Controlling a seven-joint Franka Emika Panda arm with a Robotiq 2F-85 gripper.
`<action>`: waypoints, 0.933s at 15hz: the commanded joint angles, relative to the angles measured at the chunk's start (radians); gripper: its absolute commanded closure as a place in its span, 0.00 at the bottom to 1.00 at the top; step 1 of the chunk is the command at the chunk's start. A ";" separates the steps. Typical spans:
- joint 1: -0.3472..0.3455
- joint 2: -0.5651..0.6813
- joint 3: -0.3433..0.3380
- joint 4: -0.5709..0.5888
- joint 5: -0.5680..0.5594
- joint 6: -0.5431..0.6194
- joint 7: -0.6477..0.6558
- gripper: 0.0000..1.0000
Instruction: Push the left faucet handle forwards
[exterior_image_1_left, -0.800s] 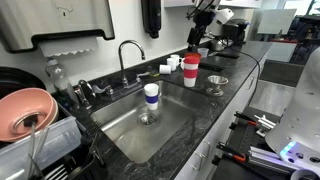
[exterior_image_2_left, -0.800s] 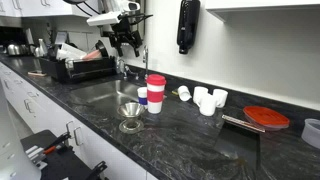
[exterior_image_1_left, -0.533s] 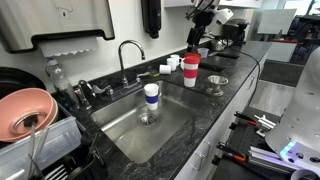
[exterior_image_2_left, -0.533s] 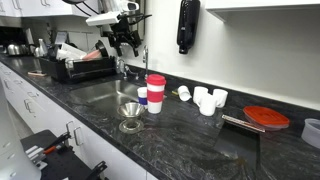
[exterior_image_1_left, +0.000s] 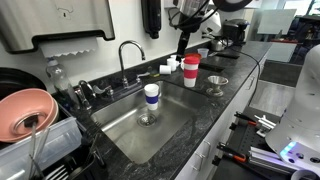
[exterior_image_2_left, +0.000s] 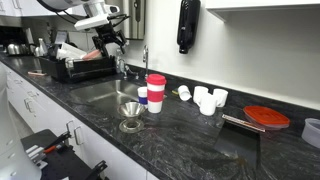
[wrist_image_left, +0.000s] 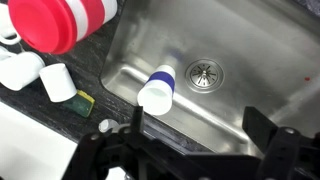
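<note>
white cup (exterior_image_1_left: 151, 93) in sink (exterior_image_1_left: 172, 126), seemingly upright

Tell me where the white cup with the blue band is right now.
In an exterior view the white cup stands inside the sink, right by the drain and in front of the arched spout.

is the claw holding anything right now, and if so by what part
Nothing is held. The claw is open above the sink, its jaws wide apart with nothing between them.
</note>
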 joint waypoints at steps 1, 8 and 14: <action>0.009 0.009 0.003 0.002 -0.006 0.002 0.010 0.00; 0.007 0.006 -0.007 0.002 -0.005 0.001 0.010 0.00; 0.048 0.189 0.076 0.107 -0.072 0.084 -0.004 0.00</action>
